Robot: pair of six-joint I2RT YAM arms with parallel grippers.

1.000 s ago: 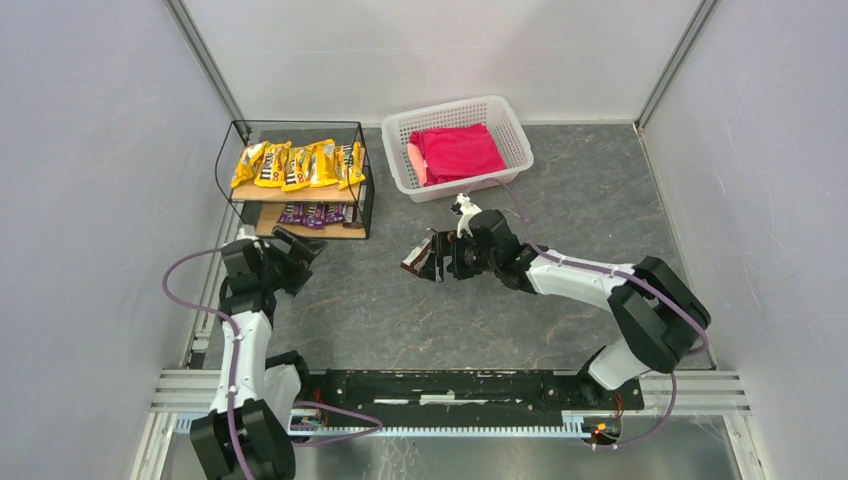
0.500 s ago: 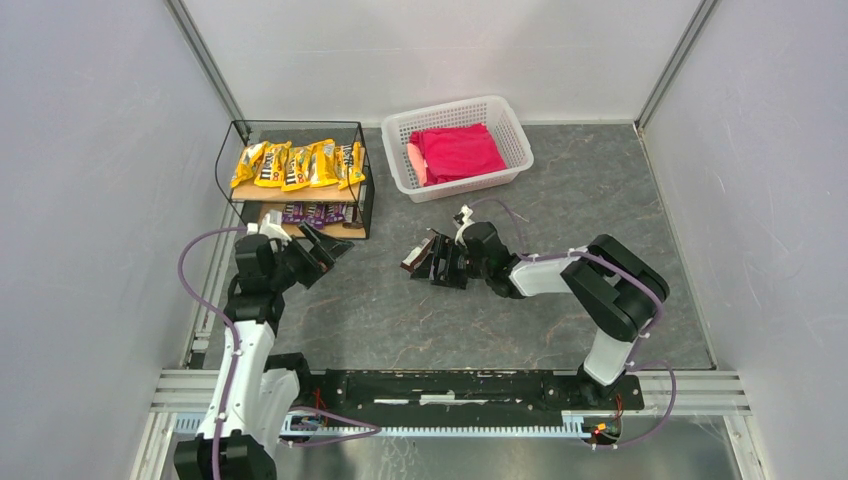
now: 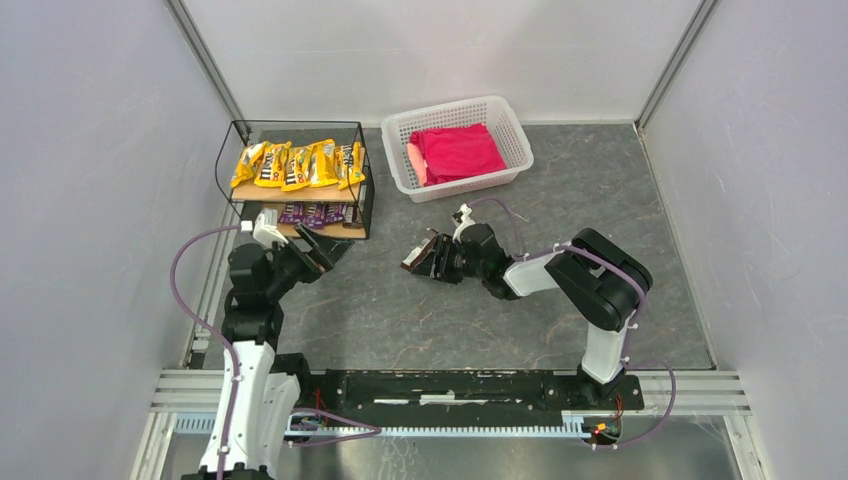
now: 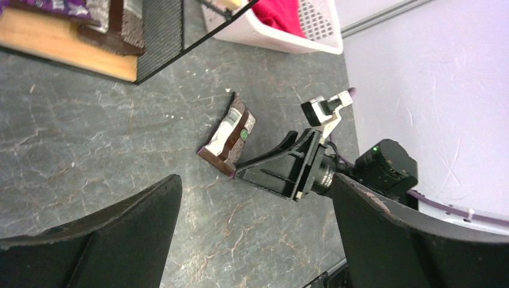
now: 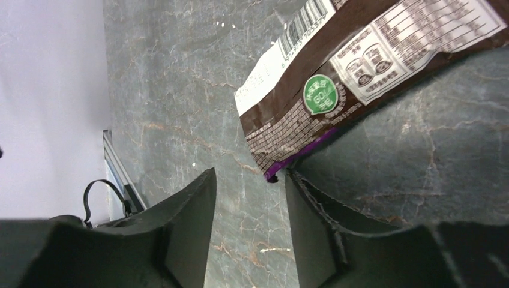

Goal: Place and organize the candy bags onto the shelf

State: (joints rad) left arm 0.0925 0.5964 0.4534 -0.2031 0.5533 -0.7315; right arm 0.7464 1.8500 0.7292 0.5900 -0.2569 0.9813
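Note:
The shelf (image 3: 262, 194) stands at the back left. Several yellow candy bags (image 3: 297, 164) lie on its top board and purple and brown ones (image 3: 315, 212) on the lower board. One brown candy bag (image 3: 414, 258) lies on the floor mid-table, back side up (image 5: 360, 66). My right gripper (image 3: 432, 262) is half open and closing just to the right of it; in the right wrist view the bag's corner touches one fingertip (image 5: 291, 177) and nothing is between the jaws (image 5: 251, 174). My left gripper (image 3: 318, 256) is open and empty in front of the shelf, facing the bag (image 4: 231, 132).
A white perforated basket (image 3: 505, 120) with a red cloth (image 3: 455, 152) stands at the back, right of the shelf. The shelf's lower board (image 4: 60, 42) and the basket's corner (image 4: 300, 42) show in the left wrist view. Grey walls enclose the table.
The right arm has folded in and its gripper has moved slightly left with the brown bag still at its tips. The left gripper has shifted right and toward the shelf front.

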